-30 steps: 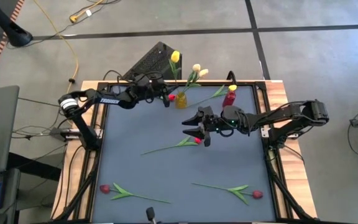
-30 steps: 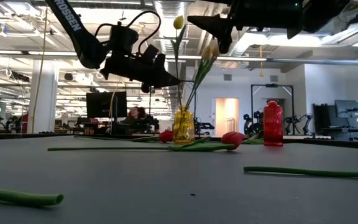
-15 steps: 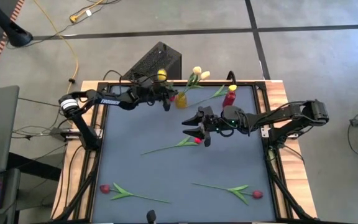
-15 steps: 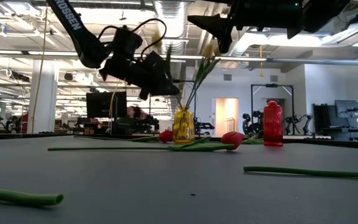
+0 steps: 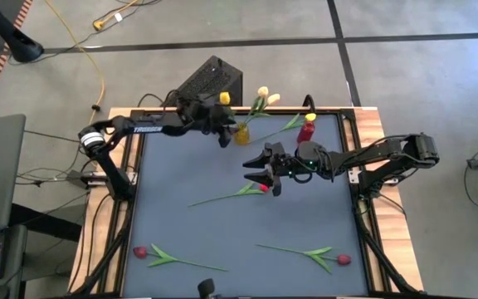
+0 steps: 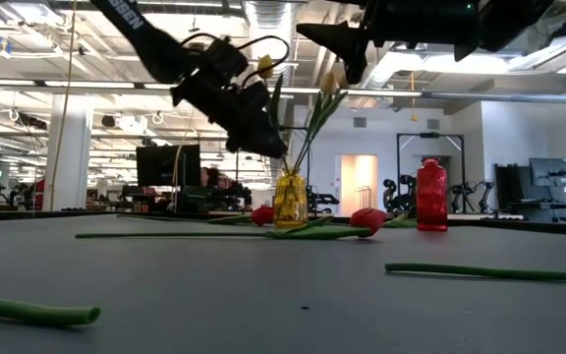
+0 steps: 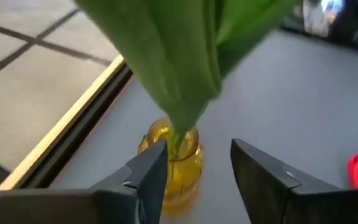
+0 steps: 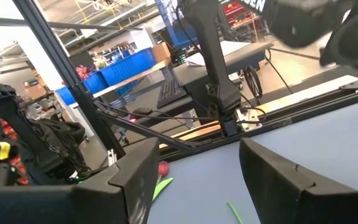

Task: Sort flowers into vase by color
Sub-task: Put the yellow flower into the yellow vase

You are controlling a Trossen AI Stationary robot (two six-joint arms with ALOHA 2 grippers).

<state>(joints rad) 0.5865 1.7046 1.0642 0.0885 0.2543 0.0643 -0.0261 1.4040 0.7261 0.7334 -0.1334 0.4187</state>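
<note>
A yellow vase (image 5: 241,134) (image 6: 290,200) stands at the table's far edge with three yellow tulips in it. One tulip (image 5: 224,98) leans left, its leaves (image 7: 179,68) filling the left wrist view. My left gripper (image 7: 197,149) (image 5: 224,137) is open just above the vase's mouth, a finger on either side of that tulip's stem. A red vase (image 5: 306,131) stands to the right. My right gripper (image 5: 253,171) hovers open over the table's middle, above a red tulip (image 5: 262,188) that lies flat. My left gripper points down at a slant at the vase's mouth. The tulip's stem (image 7: 174,138) runs close along one finger (image 7: 151,171) into the vase. I cannot tell whether that finger touches it.
Two more red tulips lie near the front edge, one at the left (image 5: 140,251) and one at the right (image 5: 343,259). A yellow-headed flower (image 5: 280,127) lies between the two vases. The table's left middle is bare grey mat (image 5: 173,174).
My left gripper has tipped steeper toward the yellow vase and has opened. The yellow tulip it carried has sunk lower into the vase, and its head has swung toward the table's left.
</note>
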